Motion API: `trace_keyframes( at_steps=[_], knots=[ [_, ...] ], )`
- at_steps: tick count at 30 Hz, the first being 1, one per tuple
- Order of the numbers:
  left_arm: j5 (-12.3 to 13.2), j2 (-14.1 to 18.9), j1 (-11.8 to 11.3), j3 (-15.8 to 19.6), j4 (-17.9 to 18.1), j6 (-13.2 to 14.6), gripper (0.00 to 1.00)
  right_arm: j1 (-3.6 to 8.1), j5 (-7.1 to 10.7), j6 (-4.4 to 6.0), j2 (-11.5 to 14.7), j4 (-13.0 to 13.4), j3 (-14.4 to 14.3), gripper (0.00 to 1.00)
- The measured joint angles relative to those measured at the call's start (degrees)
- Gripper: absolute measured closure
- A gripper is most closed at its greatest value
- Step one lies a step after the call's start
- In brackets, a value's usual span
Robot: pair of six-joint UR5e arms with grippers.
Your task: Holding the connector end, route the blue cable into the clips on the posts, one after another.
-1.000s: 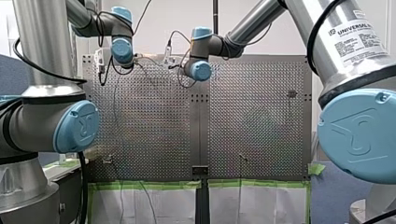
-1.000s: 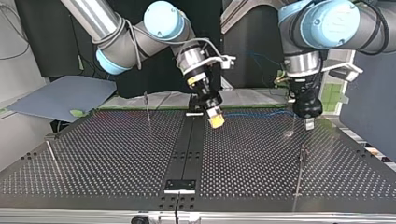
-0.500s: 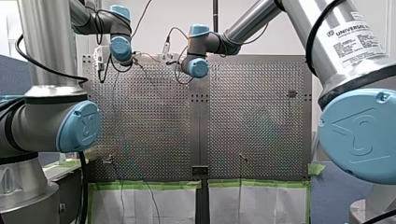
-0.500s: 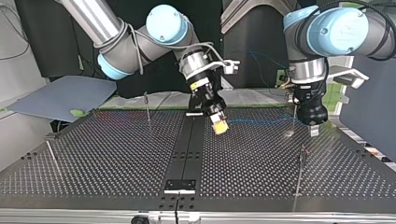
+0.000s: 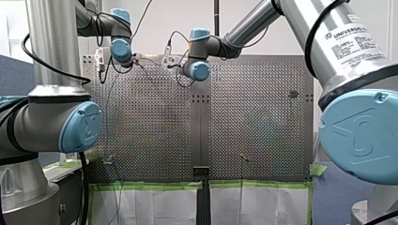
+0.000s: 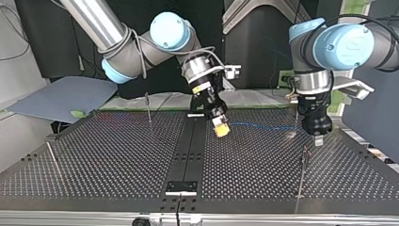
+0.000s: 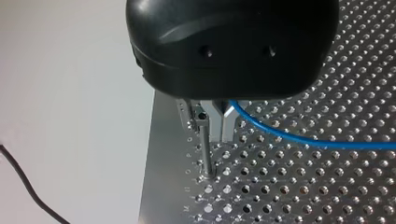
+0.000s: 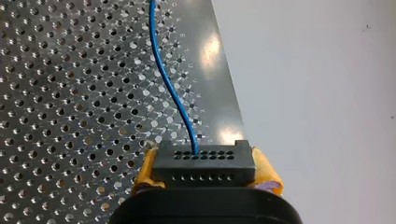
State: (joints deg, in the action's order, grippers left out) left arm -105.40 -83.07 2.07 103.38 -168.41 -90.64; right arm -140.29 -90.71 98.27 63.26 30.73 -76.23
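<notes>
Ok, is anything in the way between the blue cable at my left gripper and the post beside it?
Nothing visible. In the left wrist view the blue cable leaves my left gripper right beside the post, over bare perforated table. My right gripper holds the connector.

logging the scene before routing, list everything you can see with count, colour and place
perforated metal table: one, silver-grey, under both arms
flat black centre strip: one, black, down the table's middle
thin metal posts: four, silver, spread over the table
thin blue cable: one, blue, along the table's far side in the top view
black rectangular connector: one, black, at the cable's end
grey-blue flat sheet: one, beyond the table at the top view's left
my right gripper: one, yellow-padded, shut on the connector
my left gripper: one, black, beside a post
</notes>
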Motion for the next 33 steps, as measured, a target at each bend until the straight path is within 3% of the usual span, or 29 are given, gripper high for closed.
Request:
trace_keyframes(
  at_steps=[25,33],
  knots=[
    [5.3,-2.5,-3.7,-2.7,1.2,-0.4,1.0,0.12,0.27,0.0,-1.6,-0.1,1.9,1.0],
    [5.9,-3.2,-4.1,-3.6,1.3,-0.6,1.0,0.33,0.27,0.01,-1.7,-0.1,2.5,1.0]
  ],
)
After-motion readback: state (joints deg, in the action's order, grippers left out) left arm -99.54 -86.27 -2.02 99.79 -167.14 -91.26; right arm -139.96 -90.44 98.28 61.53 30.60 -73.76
